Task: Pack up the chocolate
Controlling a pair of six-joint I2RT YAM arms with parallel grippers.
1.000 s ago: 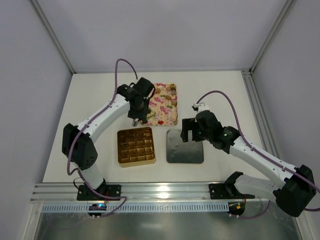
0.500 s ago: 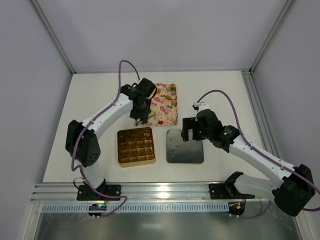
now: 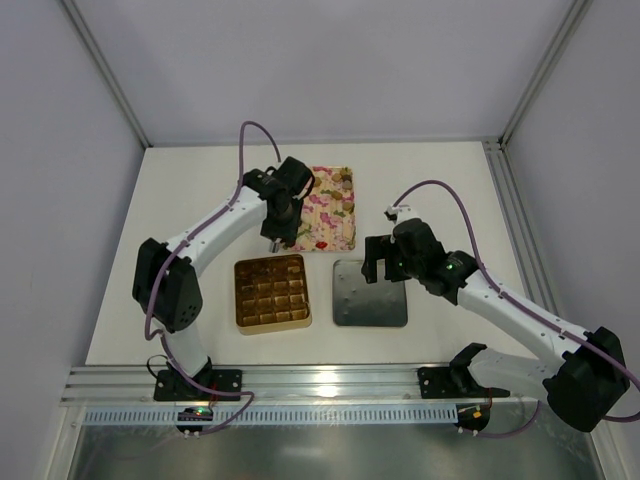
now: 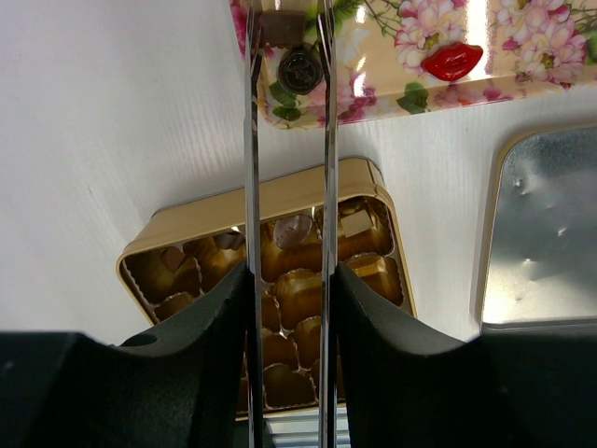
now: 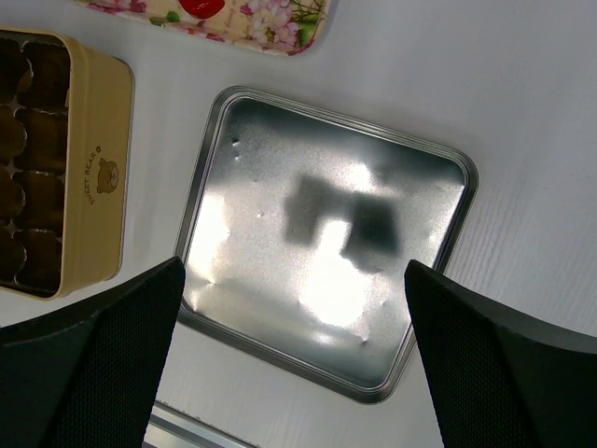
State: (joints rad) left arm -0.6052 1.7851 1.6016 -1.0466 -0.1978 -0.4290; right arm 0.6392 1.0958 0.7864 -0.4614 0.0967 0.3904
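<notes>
While left claw (image 4: 289,23) hovers part open, empty, over small brown chocolate pieces at near-left corner of flowered tray (image 4: 392,79), right claw (image 3: 380,268) hangs wide open, empty, above grey lid (image 5: 326,243). Chocolate (image 3: 270,290) in gold box (image 4: 233,207), toward near edge of table (image 3: 180,300), left of lid.

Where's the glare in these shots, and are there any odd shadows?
Right wrist view: bright glare blotches on the metal lid, with a dark patch at its centre. Left wrist view: a glare streak across the floral tray. Top view: even light, only faint shadows.
</notes>
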